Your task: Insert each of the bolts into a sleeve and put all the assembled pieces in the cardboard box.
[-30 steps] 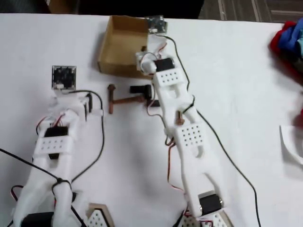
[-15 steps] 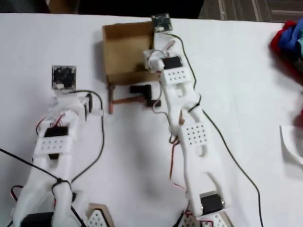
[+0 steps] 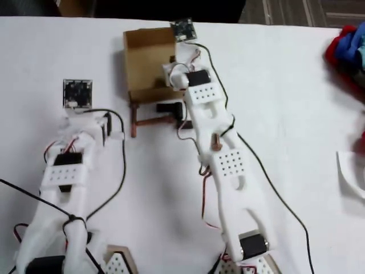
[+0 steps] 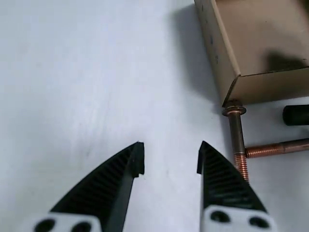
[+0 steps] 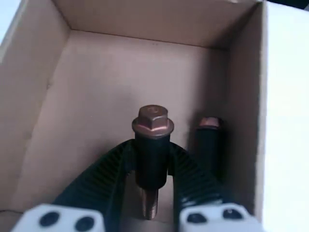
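Right wrist view, right end effector (image 5: pixel 151 147) clenched on sleeved bolt (image 5: pixel 152 166) over cardboard box (image 5: pixel 91 96), second assembled piece (image 5: pixel 209 145) inside, left end effector (image 4: pixel 170 157) released above table (image 4: pixel 72 72) beside bare bolts (image 4: pixel 236 137).

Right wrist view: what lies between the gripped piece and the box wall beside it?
Another sleeved bolt, inside the cardboard box near that wall; the right wrist view shows it.

Brown cardboard box (image 3: pixel 145 63), copper bolts (image 4: pixel 236 130), black sleeve (image 5: pixel 152 157), white table (image 3: pixel 285 85)
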{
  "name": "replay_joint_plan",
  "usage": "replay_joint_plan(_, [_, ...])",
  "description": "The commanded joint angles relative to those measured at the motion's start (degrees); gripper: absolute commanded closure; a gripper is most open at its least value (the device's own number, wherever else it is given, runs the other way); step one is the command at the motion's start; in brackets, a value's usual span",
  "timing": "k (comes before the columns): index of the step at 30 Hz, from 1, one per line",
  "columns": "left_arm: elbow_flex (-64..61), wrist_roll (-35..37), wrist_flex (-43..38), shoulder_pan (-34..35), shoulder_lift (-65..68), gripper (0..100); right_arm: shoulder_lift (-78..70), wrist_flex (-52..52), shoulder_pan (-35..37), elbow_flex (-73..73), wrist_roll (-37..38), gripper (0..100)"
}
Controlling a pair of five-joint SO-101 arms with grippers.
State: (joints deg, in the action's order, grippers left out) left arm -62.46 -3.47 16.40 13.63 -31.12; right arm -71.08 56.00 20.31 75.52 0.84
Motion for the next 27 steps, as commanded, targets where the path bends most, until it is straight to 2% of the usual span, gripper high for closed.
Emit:
replay_joint_plan(1, [0.2, 0.2, -1.2, 0.3, -0.3, 81, 1.7, -0.7, -0.6, 0.8, 0.4, 95.9])
replay_joint_plan(4, [0.2, 0.2, -1.3, 0.3, -0.3, 81, 1.8, 0.3, -0.8, 1.2, 0.4, 92.0])
replay_joint_plan(27, [0.2, 0.2, -1.4, 0.3, -0.3, 81, 4.6, 2.4, -2.0, 1.0, 0.4, 92.3])
